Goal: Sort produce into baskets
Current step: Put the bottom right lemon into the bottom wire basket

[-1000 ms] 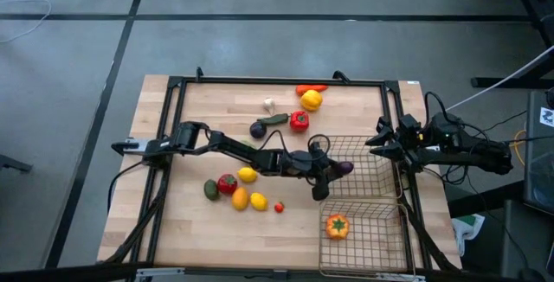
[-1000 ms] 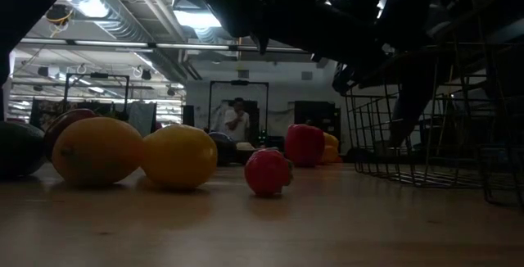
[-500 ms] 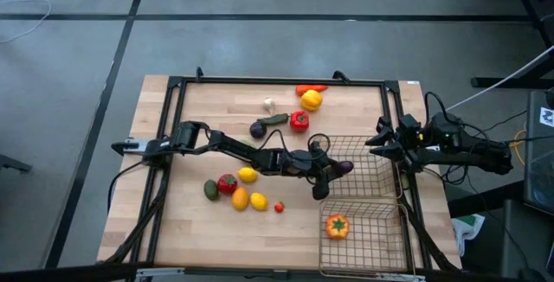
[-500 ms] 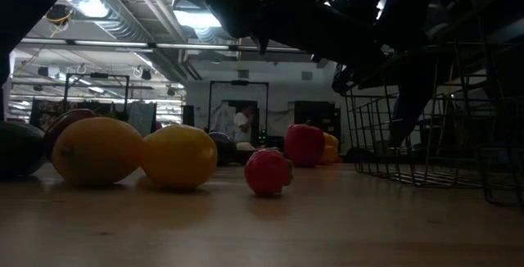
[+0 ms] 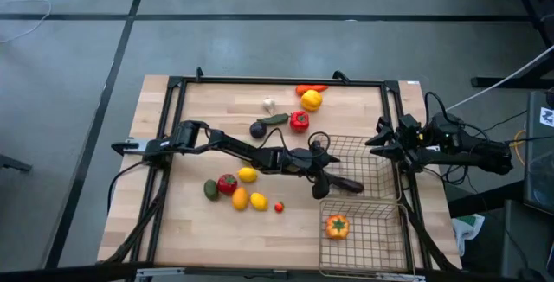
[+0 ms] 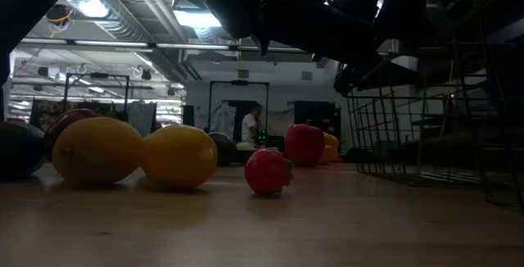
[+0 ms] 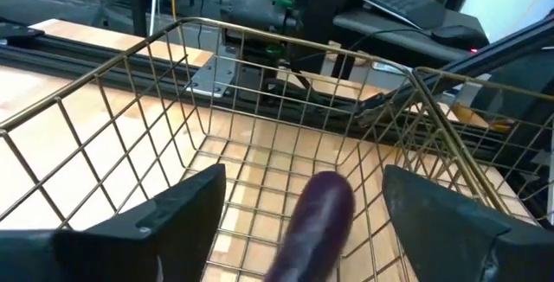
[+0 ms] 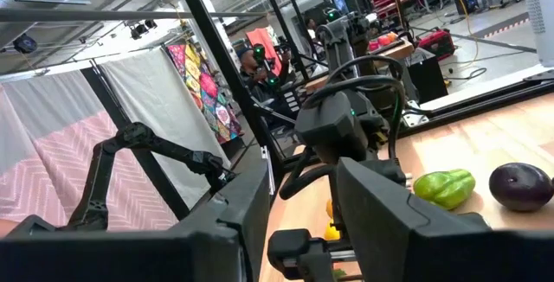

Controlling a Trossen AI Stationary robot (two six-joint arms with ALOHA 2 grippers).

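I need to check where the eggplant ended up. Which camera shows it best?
The left wrist view: the purple eggplant lies in the wire basket, between the open left gripper fingers. The high view shows it small; the low and right wrist views don't show it clearly.

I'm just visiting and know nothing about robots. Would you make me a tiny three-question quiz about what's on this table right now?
1. True or false: the purple eggplant lies inside the upper basket, between the open fingers of the left gripper.
2. Which piece sits in the lower basket? A) a lemon B) the orange pepper C) garlic
3. Fill in: the right gripper waits at the table's ____ edge in the high view.

Key: 1 true. 2 B. 3 right.
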